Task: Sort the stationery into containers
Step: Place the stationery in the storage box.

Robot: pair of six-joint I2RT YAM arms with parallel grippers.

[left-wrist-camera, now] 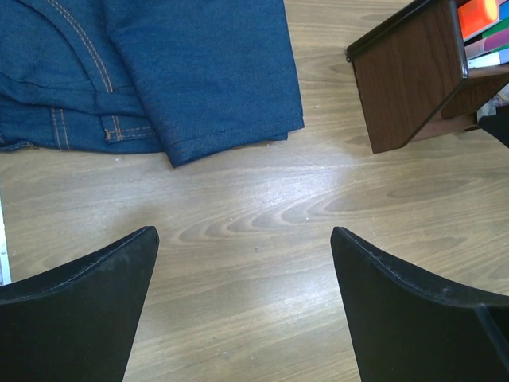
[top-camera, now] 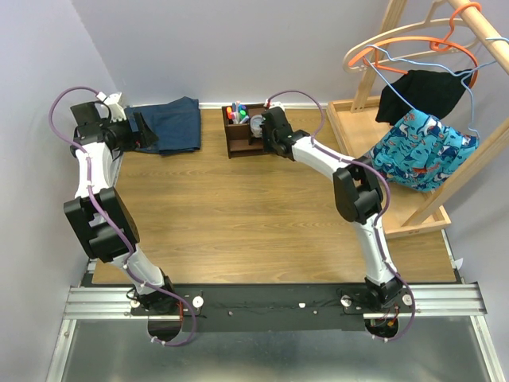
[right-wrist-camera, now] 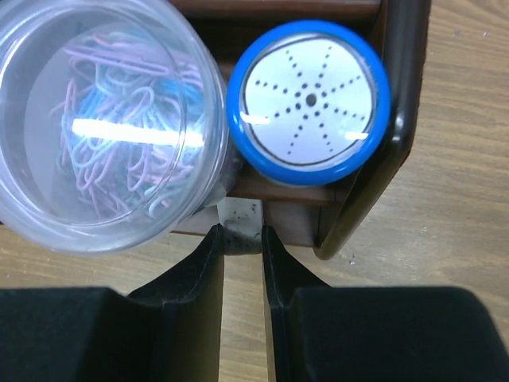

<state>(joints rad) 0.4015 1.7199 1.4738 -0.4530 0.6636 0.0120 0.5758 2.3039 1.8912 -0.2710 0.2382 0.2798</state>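
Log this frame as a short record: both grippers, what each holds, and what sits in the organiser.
left gripper: open, empty, above bare table
near left gripper: folded jeans
right gripper: jaws nearly together, pinching a small pale block at the organiser edge
organiser tall section: coloured markers standing upright
organiser low section: blue-rimmed cylinder and clear tub of paper clips, side by side

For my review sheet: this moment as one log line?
left gripper: open, empty | right gripper: shut on block at organiser | tub, cylinder: in organiser
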